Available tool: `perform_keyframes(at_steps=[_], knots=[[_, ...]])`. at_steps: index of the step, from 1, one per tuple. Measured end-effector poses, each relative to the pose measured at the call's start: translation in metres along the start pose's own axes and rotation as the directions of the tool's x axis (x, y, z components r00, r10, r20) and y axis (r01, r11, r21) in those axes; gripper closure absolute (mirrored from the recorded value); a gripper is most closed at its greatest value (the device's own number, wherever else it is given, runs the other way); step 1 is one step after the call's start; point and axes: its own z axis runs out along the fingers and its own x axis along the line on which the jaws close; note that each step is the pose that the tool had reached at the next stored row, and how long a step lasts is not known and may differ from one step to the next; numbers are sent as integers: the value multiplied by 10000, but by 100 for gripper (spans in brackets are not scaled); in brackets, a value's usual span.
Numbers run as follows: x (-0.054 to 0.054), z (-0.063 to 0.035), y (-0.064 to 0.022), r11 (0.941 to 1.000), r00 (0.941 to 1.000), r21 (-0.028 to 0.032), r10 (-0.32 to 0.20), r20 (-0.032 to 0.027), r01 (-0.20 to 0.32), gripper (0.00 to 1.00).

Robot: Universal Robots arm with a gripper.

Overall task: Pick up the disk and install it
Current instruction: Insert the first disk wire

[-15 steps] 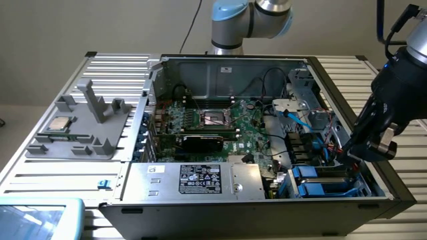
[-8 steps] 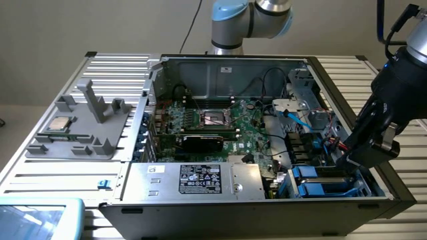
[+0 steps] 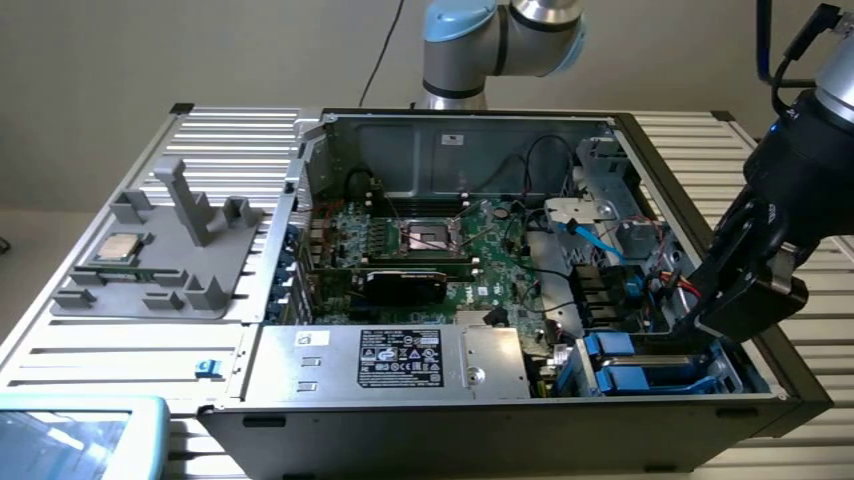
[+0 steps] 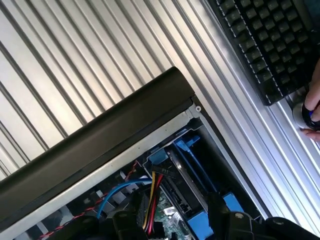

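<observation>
Loose cables (image 4: 150, 192) just beside tool (image 4: 172, 225). Disk (image 4: 181, 186) edge-on in bay, between tool jaws. Jaws apart, nothing clamped. Looks seated. For clean install: stay square to slot, no snagging cables, confirm blue carrier tabs flush.

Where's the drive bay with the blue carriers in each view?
Exterior view: drive bay, low on the exterior view's right, tucked into the case corner.
Wrist view: drive bay, just inside the same case corner.
Shared landmark: that black case corner beside the bay.
</observation>
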Motion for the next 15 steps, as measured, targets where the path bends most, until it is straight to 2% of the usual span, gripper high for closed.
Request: perform_keyframes(at_steps=[3, 5, 7, 9, 10, 11, 12, 13, 15], knots=[[-1, -23, -2, 10000, 10000, -11, -1, -35, 1, 38], [-3, -40, -3, 10000, 9999, -20, -4, -105, 4, 38], [-3, -53, -3, 10000, 9997, 14, -15, -239, 15, 38], [-4, -60, -4, 10000, 9991, 83, -27, -416, 30, 36], [-4, -67, -4, 9999, 9988, 101, -31, -479, 36, 31], [-5, -77, -5, 9999, 9987, 106, -34, -511, 39, 25], [-5, -82, -5, 9999, 9986, 113, -35, -524, 41, 25], [-5, -81, -5, 9999, 9986, 115, -35, -527, 41, 18], [-5, -81, -5, 9999, 9986, 115, -35, -527, 41, 18]])
